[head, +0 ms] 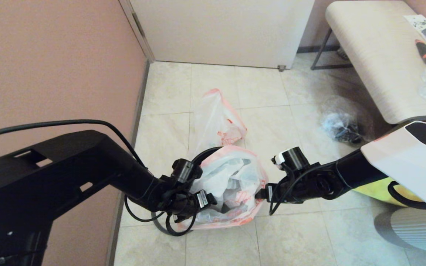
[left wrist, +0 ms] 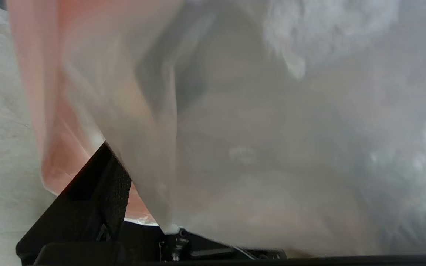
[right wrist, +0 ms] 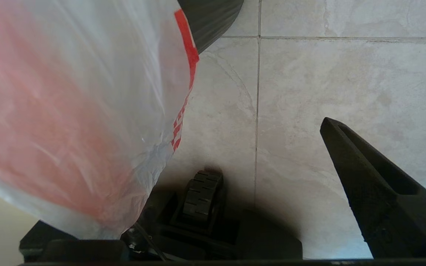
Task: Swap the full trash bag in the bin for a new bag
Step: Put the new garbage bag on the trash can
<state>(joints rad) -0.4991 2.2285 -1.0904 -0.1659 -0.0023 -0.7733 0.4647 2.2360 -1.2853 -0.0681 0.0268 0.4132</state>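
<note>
We saw the full trash bag [head: 231, 184] sitting in the bin [head: 202, 154] on the tiled floor [head: 294, 236], the new bag [head: 218, 120] just behind it. Our left pincer [head: 213, 201] touched the bag's rim, grip unclear; our right pincer [head: 260, 194] stood spread beside it.

Head view high, looking down, both wrist views pressed against the full trash bag [head: 231, 184] (shared)
</note>
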